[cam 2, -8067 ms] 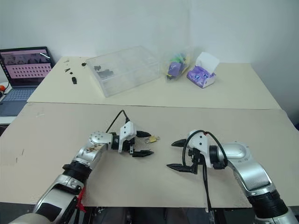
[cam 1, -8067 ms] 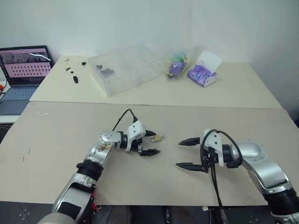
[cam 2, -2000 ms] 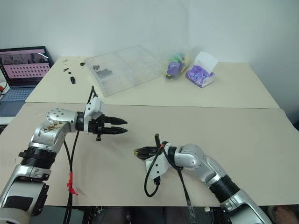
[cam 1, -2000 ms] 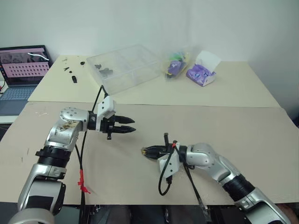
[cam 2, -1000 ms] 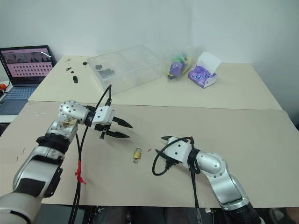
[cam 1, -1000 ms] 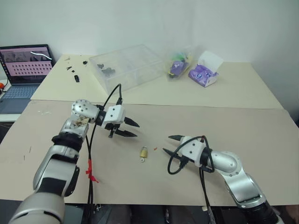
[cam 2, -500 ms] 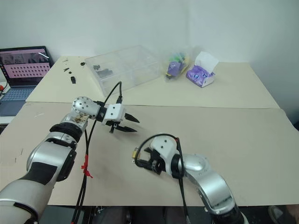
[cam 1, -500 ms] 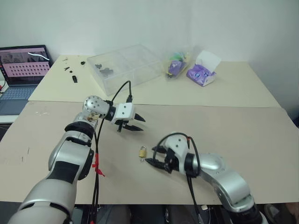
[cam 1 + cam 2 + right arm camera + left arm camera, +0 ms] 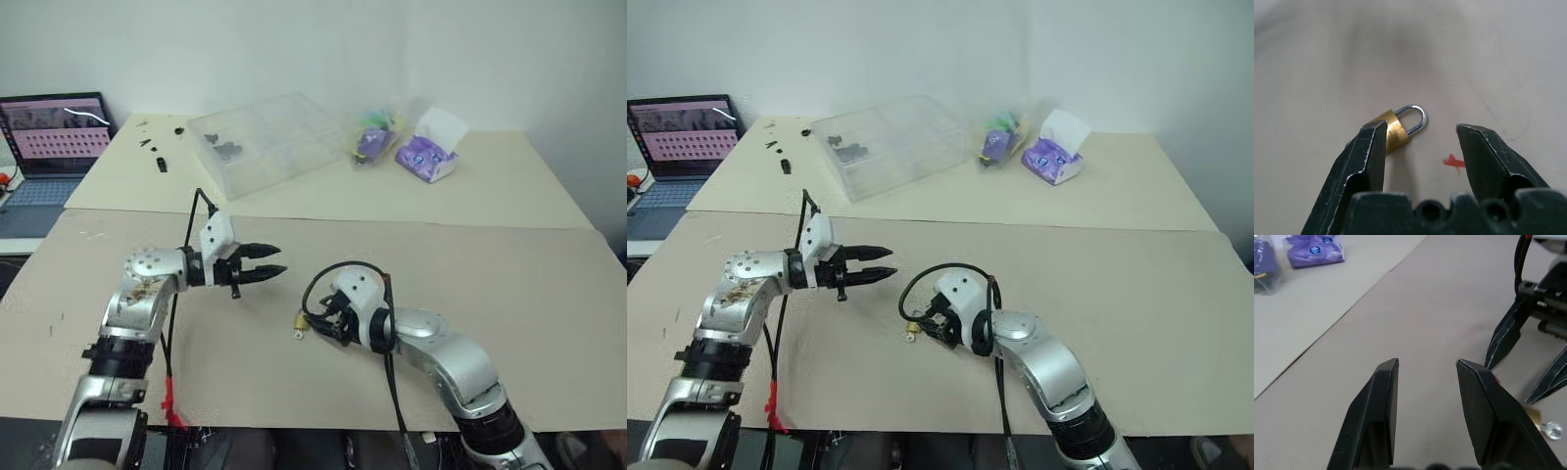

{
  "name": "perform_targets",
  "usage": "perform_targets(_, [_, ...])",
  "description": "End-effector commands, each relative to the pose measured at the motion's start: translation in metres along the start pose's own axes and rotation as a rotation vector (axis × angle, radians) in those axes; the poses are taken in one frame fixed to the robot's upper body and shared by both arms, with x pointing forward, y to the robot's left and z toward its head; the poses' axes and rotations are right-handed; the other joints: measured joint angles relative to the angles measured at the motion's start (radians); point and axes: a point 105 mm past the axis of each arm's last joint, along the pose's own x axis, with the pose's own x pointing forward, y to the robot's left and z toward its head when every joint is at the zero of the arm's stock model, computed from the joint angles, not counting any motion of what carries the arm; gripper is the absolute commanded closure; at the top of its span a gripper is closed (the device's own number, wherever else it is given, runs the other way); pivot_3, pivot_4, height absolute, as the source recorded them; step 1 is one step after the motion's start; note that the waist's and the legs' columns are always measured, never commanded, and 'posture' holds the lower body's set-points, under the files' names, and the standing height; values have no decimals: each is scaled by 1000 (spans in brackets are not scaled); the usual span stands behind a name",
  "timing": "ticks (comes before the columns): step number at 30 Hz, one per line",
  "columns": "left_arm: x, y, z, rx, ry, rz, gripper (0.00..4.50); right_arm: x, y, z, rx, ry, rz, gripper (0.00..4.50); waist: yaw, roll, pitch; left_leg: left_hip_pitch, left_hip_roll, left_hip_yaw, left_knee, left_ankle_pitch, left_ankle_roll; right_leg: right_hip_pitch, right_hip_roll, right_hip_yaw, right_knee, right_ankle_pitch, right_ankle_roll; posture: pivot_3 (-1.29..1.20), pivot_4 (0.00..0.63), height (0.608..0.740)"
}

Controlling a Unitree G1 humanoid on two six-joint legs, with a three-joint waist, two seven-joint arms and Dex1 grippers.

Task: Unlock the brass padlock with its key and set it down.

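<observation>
The brass padlock (image 9: pixel 1392 130) lies flat on the tan board (image 9: pixel 549 294), its silver shackle (image 9: pixel 1417 116) pointing away from my right gripper. My right gripper (image 9: pixel 1420 127) is open and low over it: one finger (image 9: pixel 1367 155) overlaps the brass body and the other (image 9: pixel 1488 157) stands clear to the side. From the head, the padlock (image 9: pixel 301 320) sits at that gripper's tips (image 9: pixel 312 324). A small silver key end (image 9: pixel 1551 431) lies by the padlock. My left gripper (image 9: pixel 282 258) hovers open and empty, to the padlock's left and farther back.
A red mark (image 9: pixel 1452 161) is on the board beside the padlock. On the far table stand a clear plastic box (image 9: pixel 263 142), a laptop (image 9: pixel 54 137), a purple tissue pack (image 9: pixel 426 155), a bag (image 9: pixel 377 137) and small black parts (image 9: pixel 160 162).
My right gripper has come in from the right, and its open fingers now straddle the padlock. The left gripper has rolled, then drawn back to the left. The padlock has moved left and nearer.
</observation>
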Motion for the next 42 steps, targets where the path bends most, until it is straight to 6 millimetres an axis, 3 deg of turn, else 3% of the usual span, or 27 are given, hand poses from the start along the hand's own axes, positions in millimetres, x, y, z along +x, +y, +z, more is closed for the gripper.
perform_targets(1, [1, -2, 21, 1, -59, 56, 2569, -9, -4, 13, -176, -75, 29, 1749, 0, 0, 0, 0, 0, 0, 0, 0, 0, 0, 0, 0, 0, 0, 0, 0, 150, 740])
perform_targets(8, [-2, -4, 19, -20, -37, 70, 2569, -23, -22, 4, -421, -86, 194, 1749, -8, 0, 0, 3, 1, 3, 0, 1, 0, 1, 1, 1, -1, -1, 4, 0, 150, 740])
perform_targets(11, [-3, -6, 18, -21, -39, 86, 2569, -15, -34, 4, -493, -94, 222, 1749, -12, 0, 0, 3, 1, 3, 0, 1, 0, 0, 2, 2, -1, 0, 2, 0, 150, 740])
perform_targets(14, [-5, -6, 18, -23, -43, 103, 2569, -7, -34, 5, -520, -109, 248, 1749, -9, 0, 0, 3, 1, 3, 0, 1, 0, 0, 2, 2, -1, 1, 0, 0, 150, 740])
perform_targets(18, [-14, -10, 16, -20, -33, 99, 2569, -3, -26, 10, -513, -149, 272, 1749, -6, 0, 0, 1, 1, 3, 0, 1, 0, 0, 2, 3, -1, 1, -2, 0, 150, 740])
perform_targets(25, [-56, -50, -5, 55, 89, -95, 2569, -14, -15, 0, -467, -150, 333, 1749, -7, 0, 0, 1, 3, 4, 0, 1, 0, -2, 2, 2, -1, 1, -3, 0, 150, 740])
perform_targets(29, [-72, -61, -11, 106, 150, -188, 2569, -18, -14, -1, -444, -156, 348, 1749, 0, 0, 0, 2, 3, 6, 0, 1, 0, -2, 0, 2, -1, -4, -11, 0, 150, 740])
perform_targets(41, [-68, -67, -20, 78, 154, -202, 2569, -11, -27, 2, -421, -154, 340, 1749, -3, 0, 0, 3, 4, 8, 0, 1, 0, -2, 0, 2, -1, -4, -12, 0, 150, 740])
perform_targets(42, [-68, -68, -20, 77, 151, -201, 2569, -11, -29, 1, -418, -151, 340, 1228, -3, 0, 0, 3, 4, 8, 0, 1, 0, -2, 0, 2, -1, -4, -11, 0, 150, 740])
